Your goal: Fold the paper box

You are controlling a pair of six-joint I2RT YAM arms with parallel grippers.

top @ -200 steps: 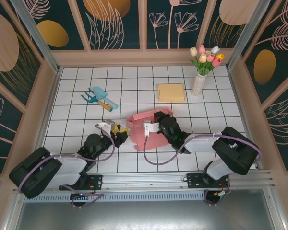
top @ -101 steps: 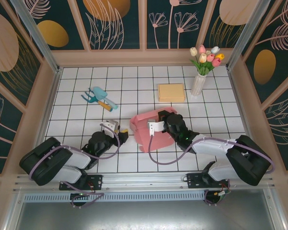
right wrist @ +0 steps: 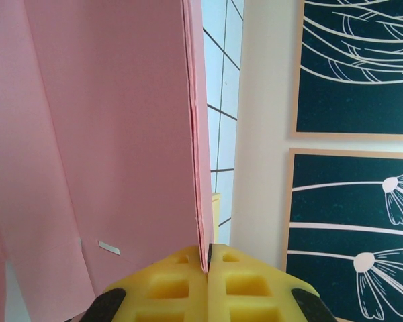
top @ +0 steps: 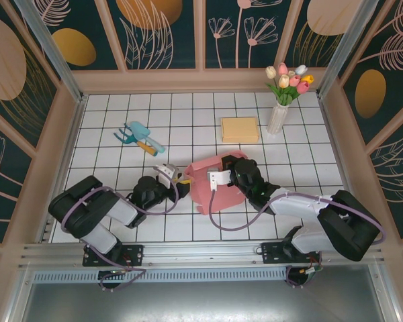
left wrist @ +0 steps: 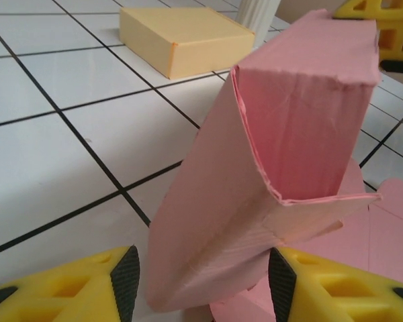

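Since the earlier frame, left gripper has advanced to the pink paper box; fingers released, straddling its lower fold. Right gripper fingers are clenched on a wall edge. Box stands on the desk, nearer than the yellow block. Judged light, thin, crease-prone: grip beside folds.

The top external camera sits above and behind the arm bases and looks steeply down from far off. It takes in the whole tiled table, the pink paper box and the yellow block. The left wrist camera rides low over the tiles, facing across them past the left fingers at the same paper box close ahead, with the yellow block beyond. The right wrist camera is nearest of all, sighting over the right fingers along one panel of that paper box, with an upright strip of tiles and a patterned wall beside it.
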